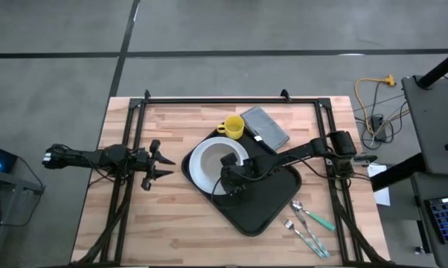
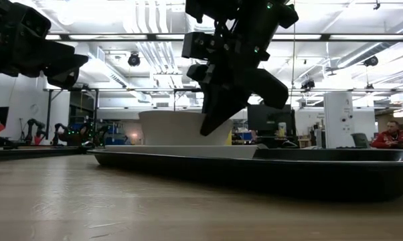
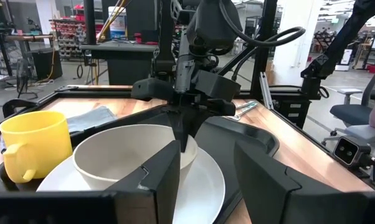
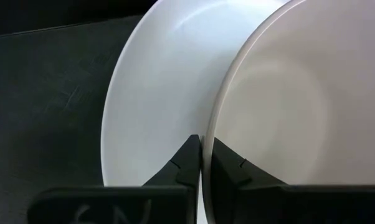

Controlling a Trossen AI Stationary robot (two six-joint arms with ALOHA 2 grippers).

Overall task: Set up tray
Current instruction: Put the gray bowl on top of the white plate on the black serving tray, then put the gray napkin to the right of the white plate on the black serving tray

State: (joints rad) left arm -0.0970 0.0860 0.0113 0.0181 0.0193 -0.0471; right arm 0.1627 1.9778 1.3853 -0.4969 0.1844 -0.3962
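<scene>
we see tray (image 1: pixel 265 205) holding plate (image 1: pixel 202 175), bowl (image 3: pixel 131 155) on plate, right gripper (image 4: pixel 203 163) pinching bowl rim, left gripper (image 1: pixel 163 163) spread, idle

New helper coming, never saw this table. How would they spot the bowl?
Find the black tray mid-table. On its end toward the yellow mug lies a white plate; the bowl sits on it, deep-walled and white, its rim pinched by the right tool.

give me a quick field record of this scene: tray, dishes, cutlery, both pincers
tray: black tray on wooden table
plate: white plate on tray
bowl: bowl on plate
mug: yellow mug at tray's far edge
cloth: grey cloth beside mug
cutlery: cutlery on table, off tray
right pincer: right pincer shut on bowl rim
left pincer: left pincer open, left of tray
</scene>
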